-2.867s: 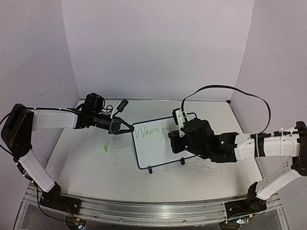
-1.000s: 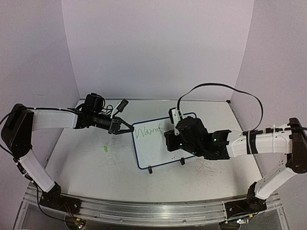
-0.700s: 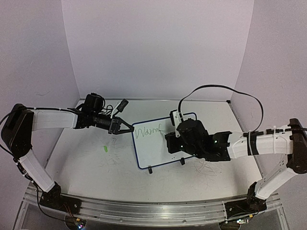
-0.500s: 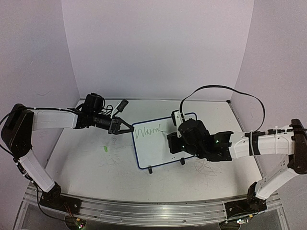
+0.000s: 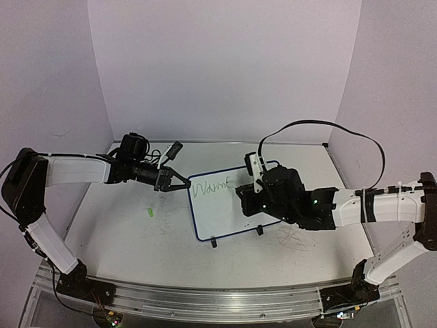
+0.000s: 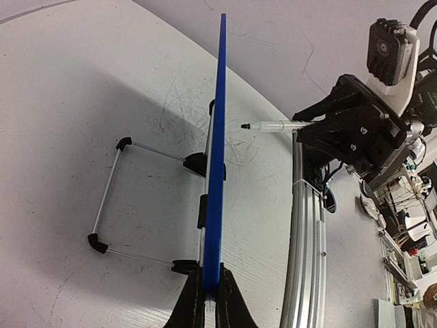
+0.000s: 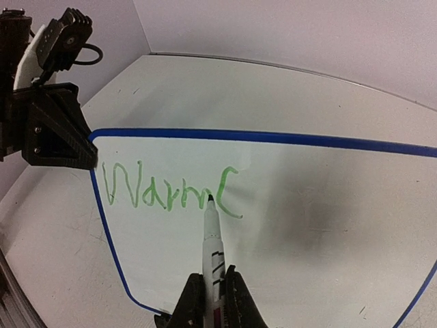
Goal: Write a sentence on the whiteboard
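**Inspector:** Where is the board?

**Assistant:** The whiteboard [image 5: 220, 213] stands propped on its feet in the middle of the table [image 5: 126, 236], between the two arms. The left gripper [image 6: 210, 295] is clamped tight on its left edge.

**Inspector:** And the writing tool?

**Assistant:** The right gripper [image 7: 213, 292] is closed around a marker [image 7: 212, 236]. The tip sits just short of the board's face, beside the last green stroke. The sentence [image 7: 164, 191] so far reads "Warm" plus one curved stroke, at the board's upper left.

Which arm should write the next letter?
Right. The right gripper is shut on the marker, its tip at the rightmost stroke of the unfinished sentence. The left gripper is shut on the whiteboard edge, steadying it.
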